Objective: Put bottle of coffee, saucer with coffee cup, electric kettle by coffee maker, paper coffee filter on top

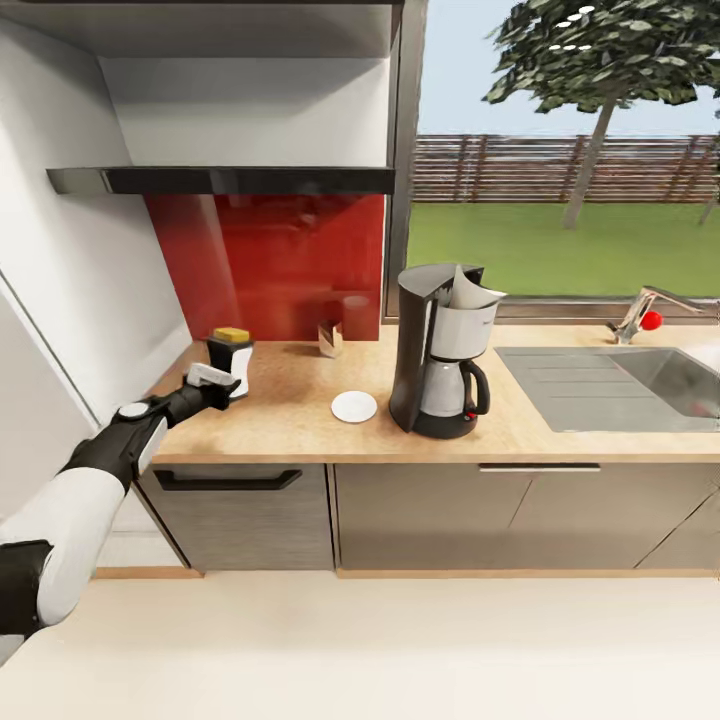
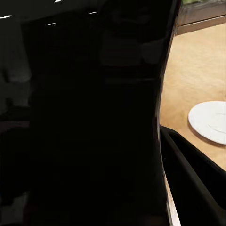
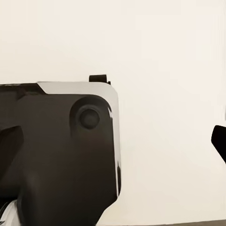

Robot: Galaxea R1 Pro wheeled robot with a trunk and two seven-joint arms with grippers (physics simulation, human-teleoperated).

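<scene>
The bottle of coffee (image 1: 231, 352), dark with a yellow cap, stands on the kitchen countertop (image 1: 290, 425) at its left end, under the black kitchen shelf (image 1: 220, 180). My left gripper (image 1: 222, 382) is shut on it; up close the bottle (image 2: 94, 122) looms dark beside one finger (image 2: 188, 179). The saucer (image 1: 354, 406) (image 2: 210, 120) lies bare just left of the coffee maker (image 1: 440, 365), which carries a paper coffee filter (image 1: 472, 291) on top. My right gripper (image 3: 115, 141) hangs open over pale floor. The coffee cup and electric kettle are out of view.
A steel sink (image 1: 620, 385) with a faucet (image 1: 640, 315) takes up the counter's right part. A small brown holder (image 1: 330, 340) stands against the red backsplash (image 1: 270, 260). A wall closes the counter's left end. Grey cabinet fronts (image 1: 430, 515) run below.
</scene>
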